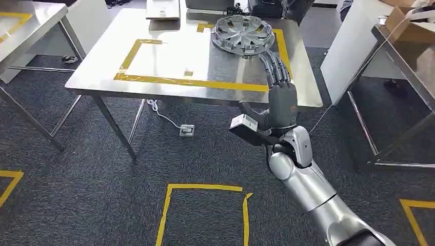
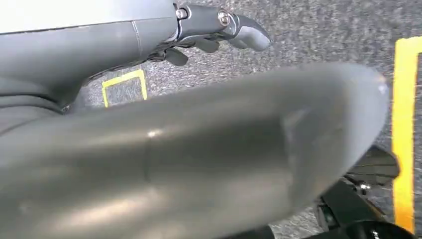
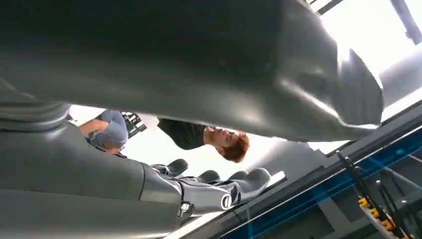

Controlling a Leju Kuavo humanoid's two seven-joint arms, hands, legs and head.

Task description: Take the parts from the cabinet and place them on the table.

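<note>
One part, a silver wheel cover [image 1: 243,34], lay flat on the steel tabletop [image 1: 169,56] near its far right corner, straddling the far right corner of the rectangle marked out in yellow tape [image 1: 190,81]. The right hand [image 1: 279,89] reached over the tabletop's near edge toward the wheel cover, its fingers [image 1: 273,65] stretched straight, apart and grasping nothing; the fingertips stood just beside the cover's near rim, and whether they touched it could not be told. In the right wrist view the same fingers [image 3: 219,184] lay extended and empty. The left hand [image 2: 219,30] hung over the grey carpet [image 2: 318,35], fingers extended with nothing in them, though much of it was hidden behind the arm.

Judged from this arrangement, the placing of this part was essentially complete: the wheel cover rested on the tabletop and the right hand had let go. The cabinet appeared in none of the pictures, so how many parts were left in it could not be told. What presumably remained was to draw the right arm clear and return to the cabinet for any further part.
</note>
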